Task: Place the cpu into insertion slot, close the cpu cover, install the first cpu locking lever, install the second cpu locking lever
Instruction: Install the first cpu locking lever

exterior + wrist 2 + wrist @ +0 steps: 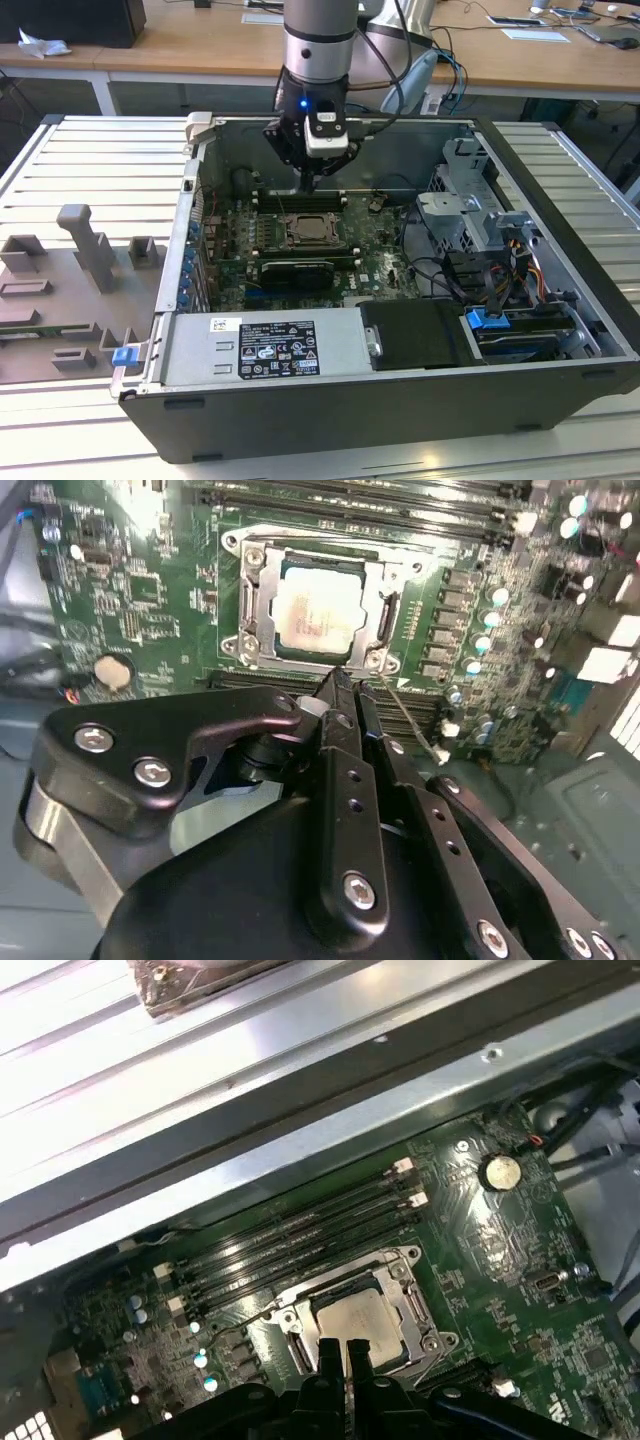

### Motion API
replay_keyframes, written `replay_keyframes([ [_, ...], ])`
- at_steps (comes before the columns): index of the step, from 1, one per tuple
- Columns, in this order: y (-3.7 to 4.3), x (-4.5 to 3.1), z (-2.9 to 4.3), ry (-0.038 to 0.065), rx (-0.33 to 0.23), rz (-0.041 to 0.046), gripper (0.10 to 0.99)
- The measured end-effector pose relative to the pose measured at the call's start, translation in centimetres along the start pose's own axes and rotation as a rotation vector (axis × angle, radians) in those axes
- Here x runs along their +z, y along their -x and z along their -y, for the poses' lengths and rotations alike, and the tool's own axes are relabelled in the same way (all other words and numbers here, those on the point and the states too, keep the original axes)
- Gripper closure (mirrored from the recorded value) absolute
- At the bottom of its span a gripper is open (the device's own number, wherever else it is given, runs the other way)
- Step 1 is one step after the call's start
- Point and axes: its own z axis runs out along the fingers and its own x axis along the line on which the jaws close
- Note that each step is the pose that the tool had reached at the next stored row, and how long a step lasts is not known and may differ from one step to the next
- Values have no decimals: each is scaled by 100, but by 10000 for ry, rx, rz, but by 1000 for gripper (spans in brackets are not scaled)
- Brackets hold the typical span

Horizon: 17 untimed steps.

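Sitting in the silver-rimmed square insertion slot (pixel 312 605) just beyond the fingertips: the small flat silvery-beige cpu (pixel 312 608), under the thin silvery metal cpu cover (pixel 262 600). Fingers (pixel 345 715) pinched narrow, holding nothing. Chip likely light, stiff, fragile; grip by its edges only. Green circuit board (pixel 150 590) surrounds.

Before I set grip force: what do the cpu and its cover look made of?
The cpu looks like pale matte metal, with a soft, dull sheen. The cpu cover looks like thin bright sheet steel, with sharp glints along its edges. Both are probably rigid.
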Motion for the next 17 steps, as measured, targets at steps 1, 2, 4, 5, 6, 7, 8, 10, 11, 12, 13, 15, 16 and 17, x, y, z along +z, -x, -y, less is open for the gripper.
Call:
replay_keyframes([
  [1,0,2,0,-9,-571,-18,918],
  [2,-2,4,1,-15,-891,-29,918],
  [4,-31,9,13,-25,-1476,-48,918],
  [5,-72,11,29,-26,-1529,-50,918],
  [6,-91,12,36,-25,-1538,-50,918],
  [7,-98,13,39,-25,-1545,-50,918],
  [8,-108,12,43,-23,-1580,-55,918],
  [10,-107,13,41,-13,-1755,-70,918],
  [11,-106,13,40,-18,-1900,-85,918],
  [12,-107,13,40,-29,-2295,-105,918],
  [13,-106,14,40,-34,-2542,-113,918],
  [15,-106,15,40,-48,-3030,-129,918],
  [16,-111,15,42,-53,-3211,-136,918],
  [17,-125,15,48,-52,-3259,-137,918],
])
